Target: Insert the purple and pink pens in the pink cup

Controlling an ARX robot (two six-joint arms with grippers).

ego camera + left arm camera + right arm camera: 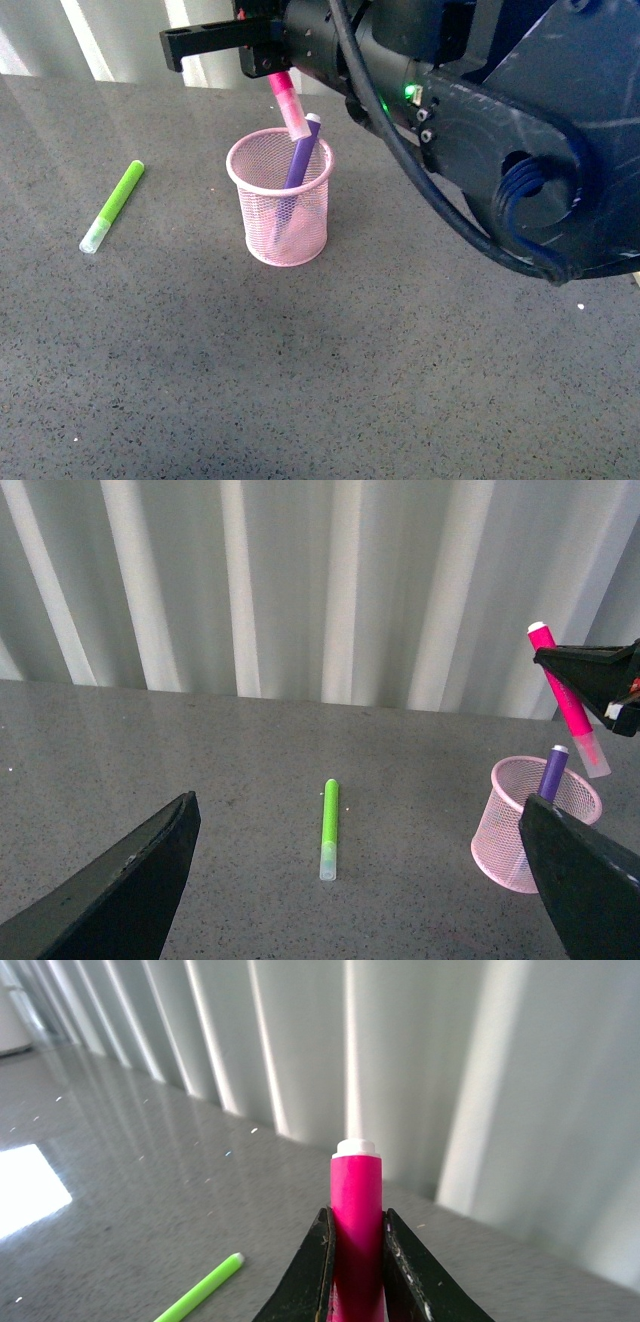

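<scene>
The pink cup (279,197) (535,823), a light pink mesh holder, stands on the grey table. The purple pen (298,162) (553,772) leans inside it, its top sticking out over the rim. My right gripper (272,62) (357,1262) is shut on the pink pen (288,104) (569,698) (355,1216), which hangs tilted, clear cap down, just above the cup's far rim beside the purple pen's tip. My left gripper (360,880) is open, high over the table and left of the cup, with nothing between its fingers (130,880).
A lime green marker (112,206) (329,828) (200,1289) lies on the table (330,360) left of the cup. A ribbed white wall (300,580) rises behind the table. My right arm's dark body (480,110) fills the upper right of the front view.
</scene>
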